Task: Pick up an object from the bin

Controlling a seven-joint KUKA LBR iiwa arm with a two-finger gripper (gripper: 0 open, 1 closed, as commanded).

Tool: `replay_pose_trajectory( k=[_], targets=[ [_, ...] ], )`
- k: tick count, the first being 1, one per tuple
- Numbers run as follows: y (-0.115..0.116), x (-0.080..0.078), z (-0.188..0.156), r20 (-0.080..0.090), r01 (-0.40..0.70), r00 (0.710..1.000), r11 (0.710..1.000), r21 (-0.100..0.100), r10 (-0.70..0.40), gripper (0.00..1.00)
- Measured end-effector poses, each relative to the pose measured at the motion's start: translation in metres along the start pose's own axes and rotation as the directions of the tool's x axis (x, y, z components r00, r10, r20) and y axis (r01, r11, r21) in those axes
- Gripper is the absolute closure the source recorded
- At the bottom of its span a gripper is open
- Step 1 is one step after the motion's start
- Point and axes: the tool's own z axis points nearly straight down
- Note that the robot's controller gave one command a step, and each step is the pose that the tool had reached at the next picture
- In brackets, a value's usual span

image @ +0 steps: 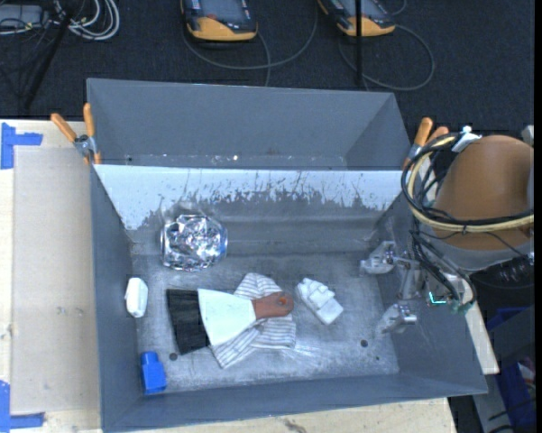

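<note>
Gripper (388, 290) hung low at the right side of the bin (252, 138), fingers spread wide with nothing between them — bare floor beneath. Nearest lay a small white lumpy piece (319, 300), just left, beside the striped cloth (272, 334) mid-floor.

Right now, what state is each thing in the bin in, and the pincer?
Pincer: open, holding nothing.
Foil wad: crumpled, near back wall.
Striped cloth: rumpled, partly under the brush.
Brush: lying flat, on the cloth.
White lump: lying loose beside the cloth.
Blue block: lying, front left.
</note>
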Motion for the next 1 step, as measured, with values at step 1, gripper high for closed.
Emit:
replay_pose_trajectory(
  k=[1],
  targets=[
    [0.0003,-0.0018,-0.004,0.008,0.003,1.0,1.0,0.001,-0.003,0.0]
  ],
)
